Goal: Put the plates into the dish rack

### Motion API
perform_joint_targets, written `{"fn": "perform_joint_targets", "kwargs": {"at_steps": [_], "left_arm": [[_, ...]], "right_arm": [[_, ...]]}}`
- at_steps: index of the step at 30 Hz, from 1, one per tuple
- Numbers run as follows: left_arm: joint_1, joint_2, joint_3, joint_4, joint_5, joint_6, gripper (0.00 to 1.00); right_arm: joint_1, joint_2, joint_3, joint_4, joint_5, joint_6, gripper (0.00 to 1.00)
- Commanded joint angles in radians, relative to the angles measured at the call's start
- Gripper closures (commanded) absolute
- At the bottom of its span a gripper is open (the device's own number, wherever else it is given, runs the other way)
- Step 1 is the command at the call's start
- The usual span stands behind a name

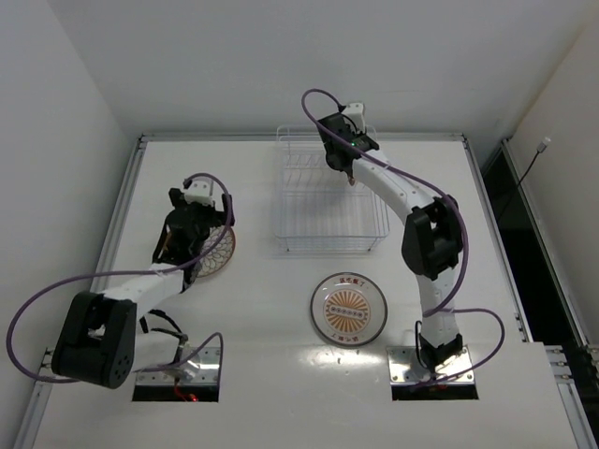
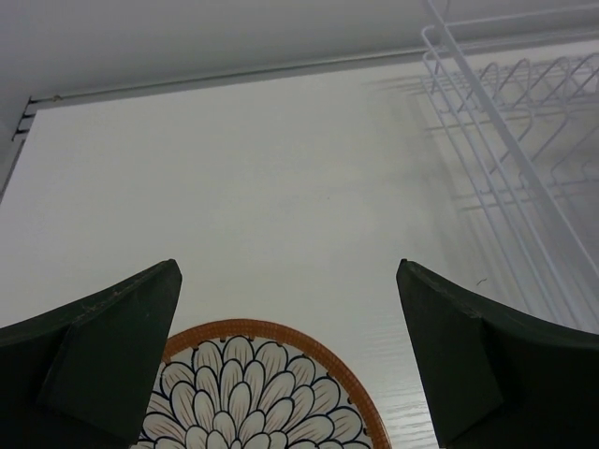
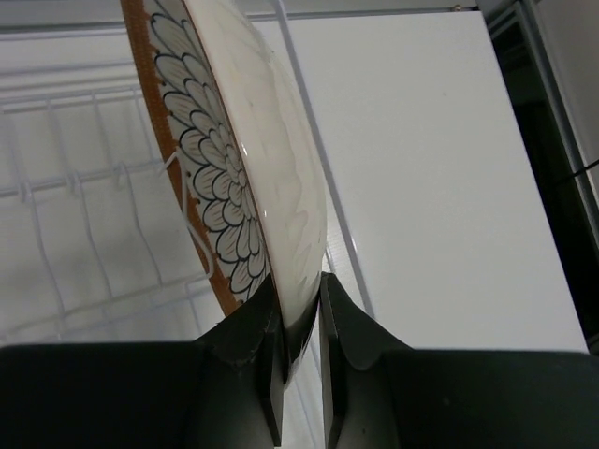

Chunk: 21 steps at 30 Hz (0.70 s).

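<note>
Marks on the sunburst plate are too small to read.

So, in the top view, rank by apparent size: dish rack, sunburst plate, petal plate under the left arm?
1. Dish rack
2. Sunburst plate
3. Petal plate, but the left arm covers much of it, so both plates may match.

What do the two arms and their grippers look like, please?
The left arm and right arm have white links, black joint housings and looping purple cables. The left gripper and right gripper each carry two dark, wedge-shaped fingers.
</note>
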Motion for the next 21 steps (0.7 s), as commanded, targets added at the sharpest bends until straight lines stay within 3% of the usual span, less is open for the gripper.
{"fn": "perform_joint_targets", "kwargs": {"at_steps": [1,7,17,20,21], "left_arm": [[-0.007,-0.108,-0.03,0.072,-0.019,-0.044,0.0],[-0.018,-0.223,-0.052,0.084,-0.082,-0.075,0.0],[-0.027,-0.237,-0.02,0.02,-0.092,-0.112,0.0],[-0.027,-0.226,0.025,-0.04,-0.092,-0.1,0.0],[-0.027,-0.217,0.046,-0.055,-0.092,-0.1,0.0]], "right_arm": [[0.006,0.014,-0.091,-0.063,-0.322,0.072,1.0],[0.006,0.014,-0.12,-0.051,-0.389,0.092,1.0],[0.006,0.045,-0.149,-0.078,-0.458,0.111,0.95],[0.006,0.019,-0.149,-0.078,-0.458,0.111,0.83],[0.006,-0.012,-0.149,-0.09,-0.449,0.111,0.61]]}}
